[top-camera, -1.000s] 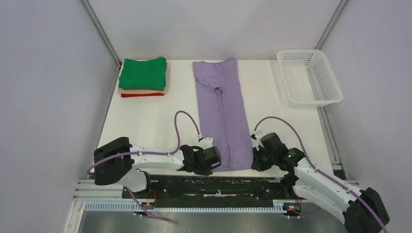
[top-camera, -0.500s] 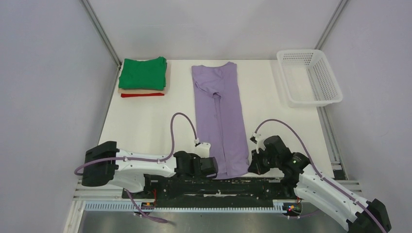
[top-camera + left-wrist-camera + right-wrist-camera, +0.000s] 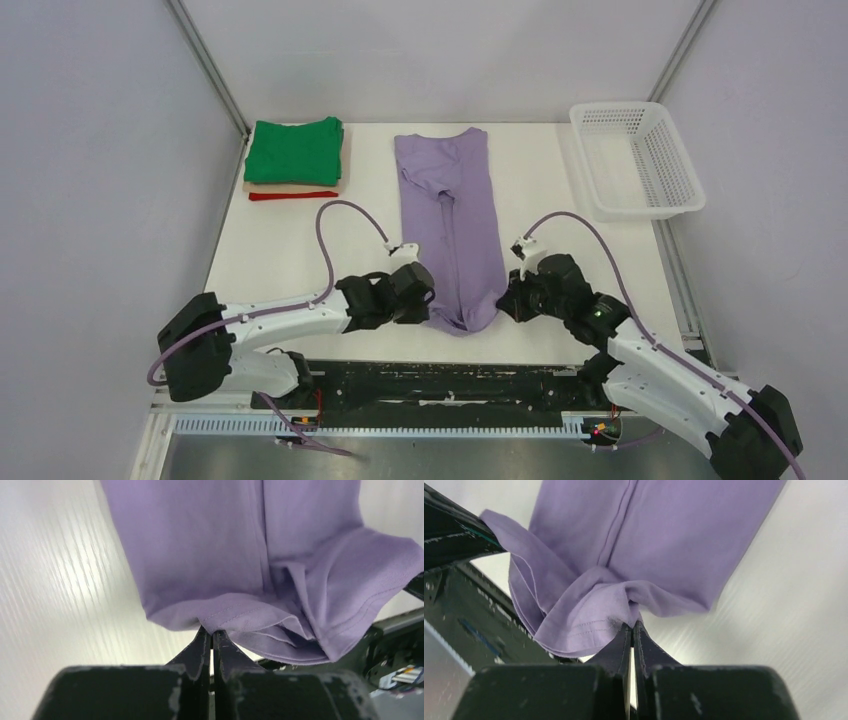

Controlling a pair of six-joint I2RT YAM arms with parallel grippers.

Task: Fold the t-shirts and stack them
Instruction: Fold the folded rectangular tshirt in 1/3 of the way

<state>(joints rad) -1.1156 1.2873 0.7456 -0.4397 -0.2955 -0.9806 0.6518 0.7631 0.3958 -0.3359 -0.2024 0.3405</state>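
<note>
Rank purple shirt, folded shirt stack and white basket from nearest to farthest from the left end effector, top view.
1. purple shirt: centre of the table, its near hem pinched in the left end effector.
2. folded shirt stack: far left corner, green on top.
3. white basket: far right corner, clearly the farthest.

The long t-shirt (image 3: 450, 215) is plain lavender-purple — the folded t-shirts (image 3: 295, 150) green, tan and red — the basket (image 3: 668, 160) white.

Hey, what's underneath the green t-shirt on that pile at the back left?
A tan folded shirt, then a red one at the bottom. Only their near edges show; the green shirt covers the rest.
</note>
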